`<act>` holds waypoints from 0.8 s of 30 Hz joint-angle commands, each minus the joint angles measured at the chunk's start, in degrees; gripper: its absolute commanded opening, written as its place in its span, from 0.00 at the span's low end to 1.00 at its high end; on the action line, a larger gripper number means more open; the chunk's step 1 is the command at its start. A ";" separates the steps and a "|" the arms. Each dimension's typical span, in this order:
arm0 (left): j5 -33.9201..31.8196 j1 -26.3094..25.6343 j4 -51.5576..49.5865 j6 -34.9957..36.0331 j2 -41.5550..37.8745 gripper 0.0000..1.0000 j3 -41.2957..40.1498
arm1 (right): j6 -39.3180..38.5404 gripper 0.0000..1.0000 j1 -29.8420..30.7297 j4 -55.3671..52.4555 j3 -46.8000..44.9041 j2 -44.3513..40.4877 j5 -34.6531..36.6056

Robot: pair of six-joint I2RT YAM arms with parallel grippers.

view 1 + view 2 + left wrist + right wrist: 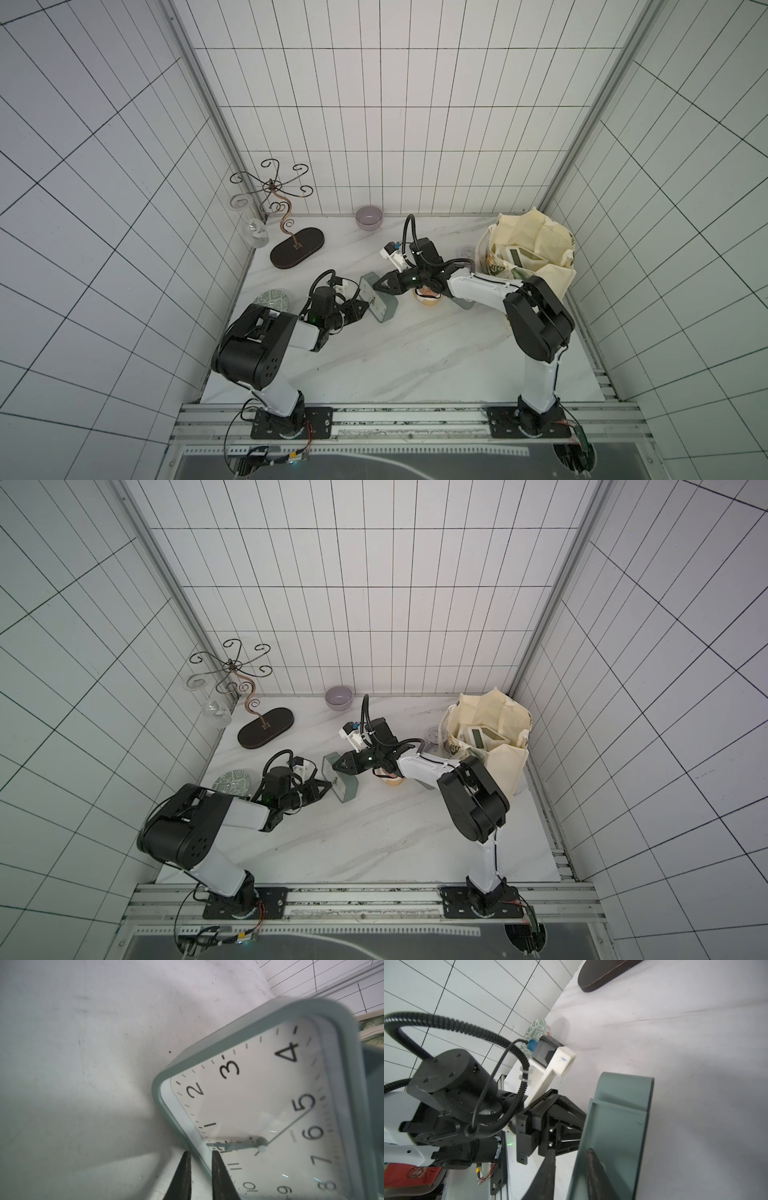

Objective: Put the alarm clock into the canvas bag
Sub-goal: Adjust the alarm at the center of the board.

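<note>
The alarm clock [384, 309] [347, 789], square and grey-green with a white dial, stands tilted on the marble table's middle, between both arms. My left gripper [366, 305] [201, 1155] is shut on its edge near the 12. One finger lies over the glass [270, 1084], the other behind the rim. My right gripper [375, 285] [571, 1153] is opening at the clock's far edge, with one finger on the back panel [616, 1136]. The canvas bag [536, 245] [490, 725] stands open at the back right, with a white device inside.
A wire stand on a dark oval base [297, 249] holds a wine glass [255, 232] at the back left. A lilac bowl [368, 217] sits by the back wall and a patterned plate [273, 298] by the left arm. A tan cup [428, 298] sits under the right arm, a clear lidded cup [467, 252] beside the bag.
</note>
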 commanded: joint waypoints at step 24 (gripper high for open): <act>-3.51 -0.29 -18.73 4.01 -27.44 0.31 1.12 | -3.10 0.86 6.78 -16.30 -6.41 -18.29 30.38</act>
